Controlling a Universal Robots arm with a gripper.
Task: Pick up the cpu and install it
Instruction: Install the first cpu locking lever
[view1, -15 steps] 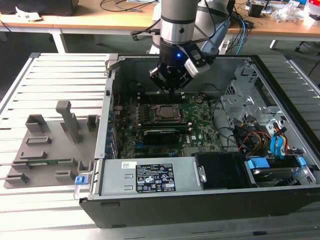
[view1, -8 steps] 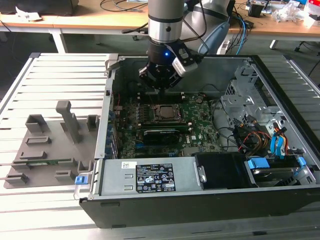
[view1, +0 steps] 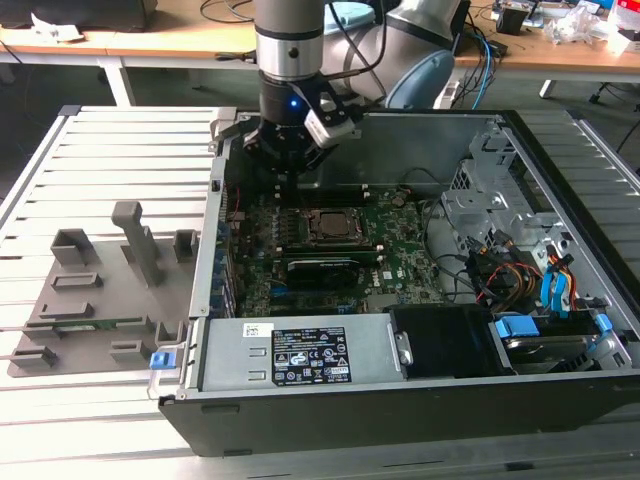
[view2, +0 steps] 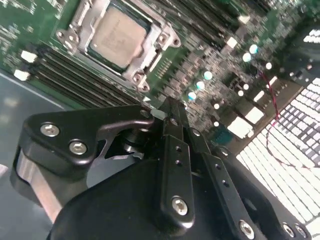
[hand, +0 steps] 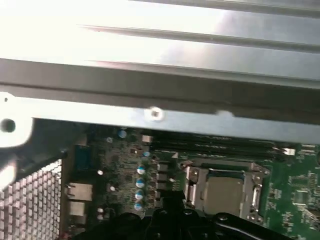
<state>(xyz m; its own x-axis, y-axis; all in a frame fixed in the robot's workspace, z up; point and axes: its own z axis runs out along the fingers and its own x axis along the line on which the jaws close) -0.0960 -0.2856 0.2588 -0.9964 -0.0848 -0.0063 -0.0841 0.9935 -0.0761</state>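
A: Item one, nearest: end effector (view2: 167, 112), black, on the single arm; fingers pressed together at the tips in the second wrist view; nothing visibly pinched between them.

B: Its station?

A: Inside the open computer case (view1: 420, 400), hanging above the motherboard (view1: 400, 262), near the case's far wall in the exterior view.

B: Item two?

A: The cpu (view2: 119, 34), pale silver square, lying flat inside the socket frame (view2: 165, 37); seen in both wrist views, also at (hand: 225, 194); no long axis to speak of, being square.

B: Relation between the two?

A: Apart, not touching; in the exterior view the cpu (view1: 329, 225) lies below the end effector and toward that view's right, nearer the camera; judged already seated.

B: Farther off?

A: Grey holder blocks (view1: 100, 290) on the slatted table (view1: 130, 150), at the exterior view's left, well apart.
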